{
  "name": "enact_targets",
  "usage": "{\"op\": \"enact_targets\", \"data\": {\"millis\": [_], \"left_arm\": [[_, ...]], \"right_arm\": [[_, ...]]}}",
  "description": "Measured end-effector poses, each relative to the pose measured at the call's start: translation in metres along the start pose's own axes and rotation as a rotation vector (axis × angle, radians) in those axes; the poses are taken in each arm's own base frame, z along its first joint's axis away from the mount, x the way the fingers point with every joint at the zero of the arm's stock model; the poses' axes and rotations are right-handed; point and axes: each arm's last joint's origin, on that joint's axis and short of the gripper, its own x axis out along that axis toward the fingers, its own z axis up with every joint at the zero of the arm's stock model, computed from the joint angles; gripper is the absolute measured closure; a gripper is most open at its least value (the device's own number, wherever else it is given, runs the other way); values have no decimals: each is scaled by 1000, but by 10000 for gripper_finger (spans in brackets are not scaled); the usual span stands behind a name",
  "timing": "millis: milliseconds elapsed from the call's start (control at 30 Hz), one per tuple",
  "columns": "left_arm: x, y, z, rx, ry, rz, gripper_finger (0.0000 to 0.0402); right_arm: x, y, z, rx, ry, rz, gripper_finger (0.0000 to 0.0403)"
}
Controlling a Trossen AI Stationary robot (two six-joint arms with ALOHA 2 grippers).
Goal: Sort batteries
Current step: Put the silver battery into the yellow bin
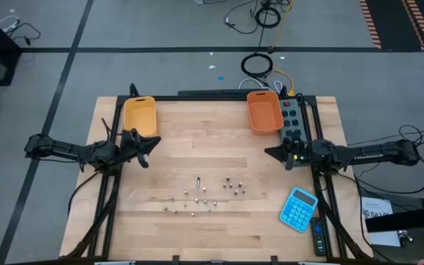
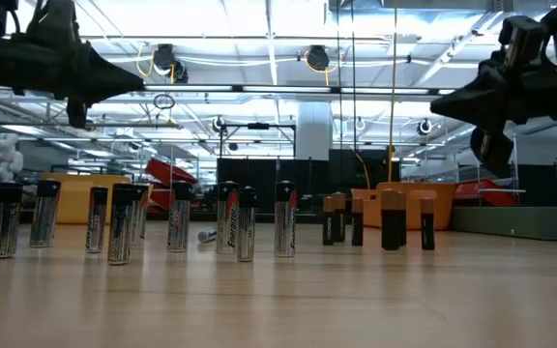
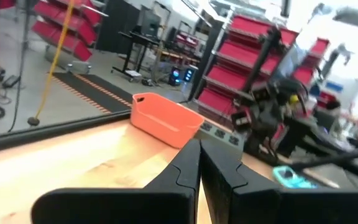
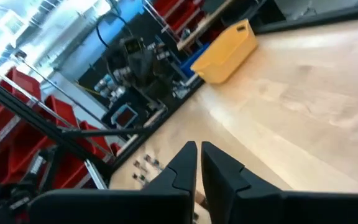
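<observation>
Wooden counter [image 1: 219,147] under warehouse lights, red shelving behind. Batteries [image 1: 201,196] stood scattered near front-centre of counter, most upright, one apparently lying flat in low view; silver-black ones [image 2: 114,220] grouped to one side, copper-topped darker ones [image 2: 393,218] to the other. Yellow bin [image 1: 140,115] and orange bin [image 1: 264,112] sat at back corners, well apart from batteries; blue calculator [image 1: 298,208] front right. Left gripper [image 1: 149,148] hung above counter just in front of yellow bin, jaws closed, empty. Right gripper [image 1: 269,152] hovered in front of orange bin, jaws closed too, empty. Judged small, rigid, smooth, fairly dense, prone to topple and roll. Best pinched across cylinder mid-body from above, jaws straddling one cell without knocking neighbours
</observation>
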Motion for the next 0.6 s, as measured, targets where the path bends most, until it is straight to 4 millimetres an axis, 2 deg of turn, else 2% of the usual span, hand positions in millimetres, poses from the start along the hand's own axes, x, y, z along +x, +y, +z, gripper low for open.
{"op": "enact_targets", "data": {"millis": [167,300,500,600], "left_arm": [[0,1,0,-64,-3,18,382],[0,2,-1,-197,-12,49,382],[0,-2,-4,-170,66,-73,382],[0,-6,3,-114,80,-144,382]], "right_arm": [[1,2,-5,-70,48,20,394],[1,6,-5,-131,9,29,394],[3,12,-7,-240,-8,16,394],[9,26,-3,-322,46,-4,394]]}}
